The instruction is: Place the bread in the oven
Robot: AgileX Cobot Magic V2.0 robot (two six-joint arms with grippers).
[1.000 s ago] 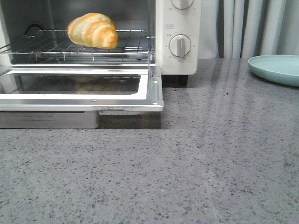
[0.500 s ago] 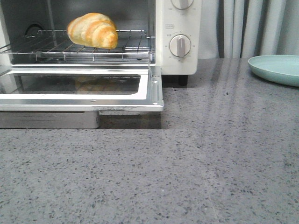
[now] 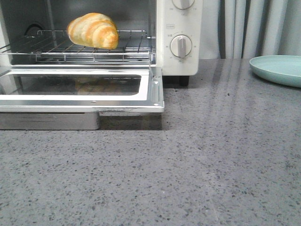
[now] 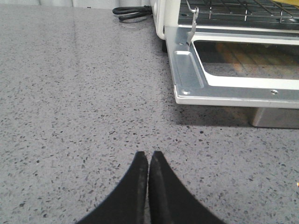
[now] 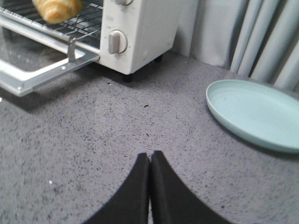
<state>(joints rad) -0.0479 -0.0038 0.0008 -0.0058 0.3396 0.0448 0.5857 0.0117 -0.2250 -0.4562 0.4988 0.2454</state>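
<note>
The golden striped bread [image 3: 93, 30] lies on the wire rack [image 3: 136, 46] inside the cream-white oven [image 3: 178, 63], at the back left of the front view. The oven's glass door [image 3: 153, 92] hangs open and flat. The bread also shows in the right wrist view [image 5: 57, 9]. My left gripper [image 4: 148, 155] is shut and empty over the grey counter, short of the door's corner [image 4: 184, 79]. My right gripper [image 5: 150, 154] is shut and empty over the counter, apart from the oven [image 5: 140, 32]. Neither gripper shows in the front view.
A pale green plate [image 3: 277, 69] sits at the back right, also in the right wrist view [image 5: 254, 112]. A black power cord [image 4: 133, 11] lies beside the oven. Grey curtains [image 3: 254, 28] hang behind. A metal tray [image 3: 49, 121] sits under the open door.
</note>
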